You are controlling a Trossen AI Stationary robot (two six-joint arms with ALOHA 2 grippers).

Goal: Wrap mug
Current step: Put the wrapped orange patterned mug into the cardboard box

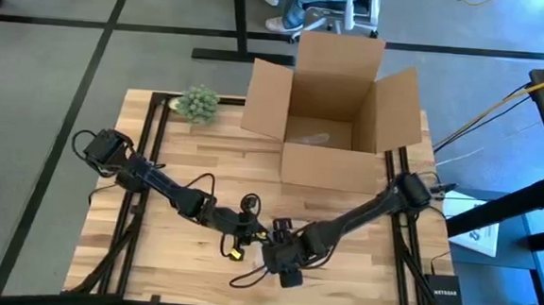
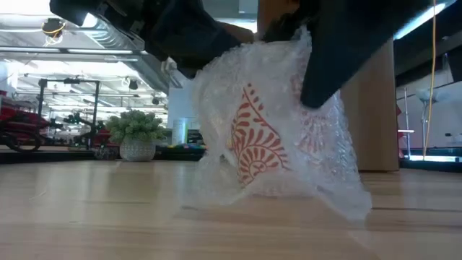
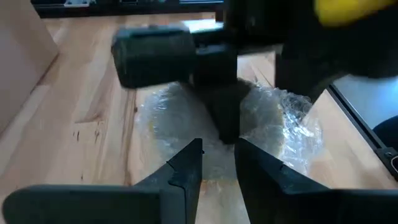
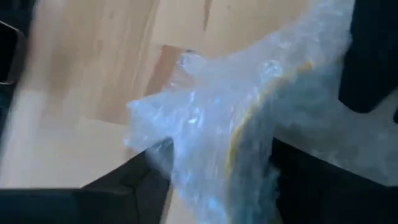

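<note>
Right gripper (image 4: 211, 180) clamped on bubble wrap (image 2: 289, 137) around mug (image 2: 253, 148), in front of box (image 1: 336, 109); left gripper (image 3: 217, 165) fingers nearly together, beside it.

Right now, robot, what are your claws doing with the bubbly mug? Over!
Both grippers at the near table edge, right gripper shut on bubble wrap. Left gripper slightly open beside it. Mug half wrapped. Nothing blocking.

I work in an open lab or workshop hall: grey floor with dark floor lines (image 1: 63, 92), ceiling strip lights (image 2: 43, 40), red machinery (image 2: 18, 126) far behind, a butcher-block bench (image 1: 196, 162), and yellow cabling (image 1: 502, 100) alongside.
</note>
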